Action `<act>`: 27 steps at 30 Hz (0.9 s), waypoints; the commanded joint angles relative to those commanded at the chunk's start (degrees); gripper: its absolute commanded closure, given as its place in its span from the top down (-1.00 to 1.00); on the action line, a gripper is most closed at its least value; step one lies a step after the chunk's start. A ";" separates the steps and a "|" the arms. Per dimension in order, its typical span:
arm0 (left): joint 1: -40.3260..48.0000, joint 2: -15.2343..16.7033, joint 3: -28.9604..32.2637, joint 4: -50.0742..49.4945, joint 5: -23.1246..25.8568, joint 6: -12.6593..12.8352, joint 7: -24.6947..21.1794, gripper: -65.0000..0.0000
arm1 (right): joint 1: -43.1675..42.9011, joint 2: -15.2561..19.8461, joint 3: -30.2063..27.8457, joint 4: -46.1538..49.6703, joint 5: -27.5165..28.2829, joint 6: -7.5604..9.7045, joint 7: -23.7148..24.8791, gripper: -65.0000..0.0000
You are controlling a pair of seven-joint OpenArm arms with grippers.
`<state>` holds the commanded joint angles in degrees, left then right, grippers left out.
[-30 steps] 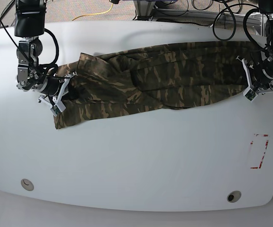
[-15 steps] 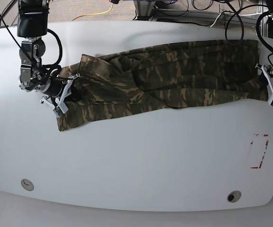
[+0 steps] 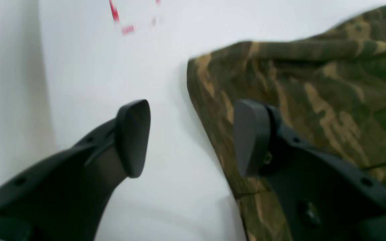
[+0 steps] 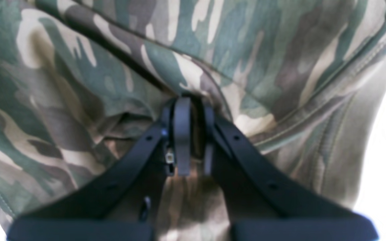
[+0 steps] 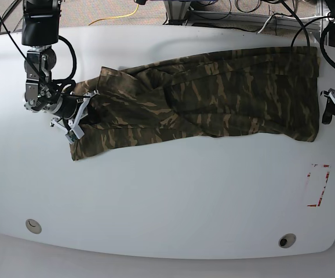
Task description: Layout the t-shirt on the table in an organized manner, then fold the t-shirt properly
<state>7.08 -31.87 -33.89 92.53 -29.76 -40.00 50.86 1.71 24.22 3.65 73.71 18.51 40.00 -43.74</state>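
- Base view: t-shirt [image 5: 214, 92] lies as a long band across the far half of the table [image 5: 167, 197]. Its right end now reaches almost to the table's edge; a second ago it reached about as far but was more bunched.
- That end looks flatter and squarer now, so the stretch did its job. Left part is still creased, with a flap trailing toward the near side.
- My judgement: still in layout, folding not started.
- My left gripper [image 3: 189, 134] has let go and backed off to the table's edge. Jaws stand wide apart and hold nothing. One finger hangs over bare table, the other over the shirt's hem corner; contact unclear.
- My right gripper [image 4: 189, 134] hasn't moved: jaws pinched together on a fold of cloth at the shirt's other end, fabric puckered around the tips.
- Red tape rectangle [image 5: 317, 185] sits near the front right corner, well apart from the shirt.
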 joint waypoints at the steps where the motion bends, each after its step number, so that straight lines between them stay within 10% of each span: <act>1: -0.62 0.53 0.00 -1.76 0.00 0.00 -0.09 0.13 | 0.00 0.00 0.00 0.00 0.00 0.00 0.00 -0.85; 27: -21.19 7.21 5.80 -31.56 10.90 0.00 -8.79 0.13 | -0.09 -1.32 -3.34 0.09 0.00 0.00 0.00 -0.85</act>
<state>-14.11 -24.66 -28.09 60.97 -18.86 -40.00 42.07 1.63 22.90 0.31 73.80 18.51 40.00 -43.74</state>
